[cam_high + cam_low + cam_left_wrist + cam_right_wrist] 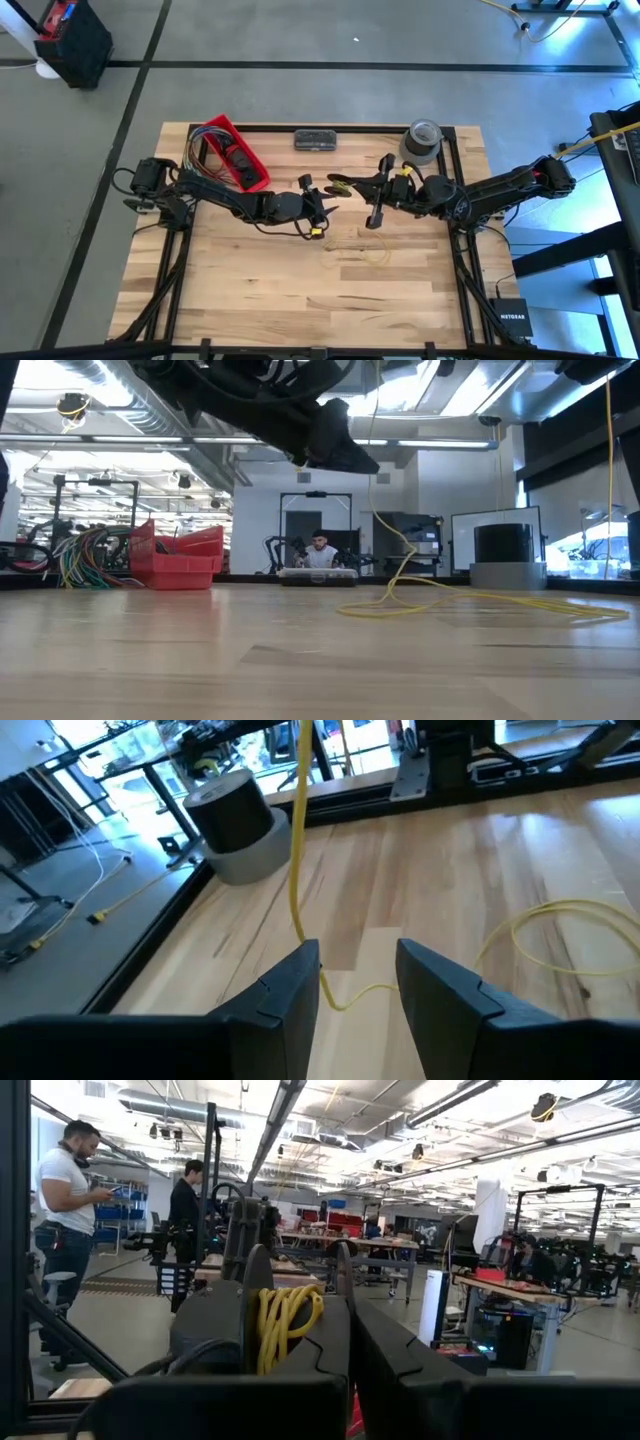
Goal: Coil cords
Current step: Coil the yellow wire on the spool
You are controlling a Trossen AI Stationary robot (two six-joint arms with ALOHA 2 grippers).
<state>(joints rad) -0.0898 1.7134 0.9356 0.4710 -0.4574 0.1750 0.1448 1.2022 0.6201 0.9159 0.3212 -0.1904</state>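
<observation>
While the right gripper (pixel 378 192) is hanging above the table (pixel 250 290) with its jaws pinched together on the cord (pixel 296 840), a coiled bunch of cord is sitting against its fingers (pixel 300 1342) and one strand is dropping from it. That strand is running down just beside the left gripper (pixel 358 982), whose jaws are standing apart, gripping nothing. Beyond that gripper, loose loops are lying flat on the wood. The tape roll (pixel 422 140) is sitting behind the right gripper.

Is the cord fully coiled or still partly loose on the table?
Partly loose: the cord lies in slack loops on the table, one strand rising to the right gripper.
</observation>
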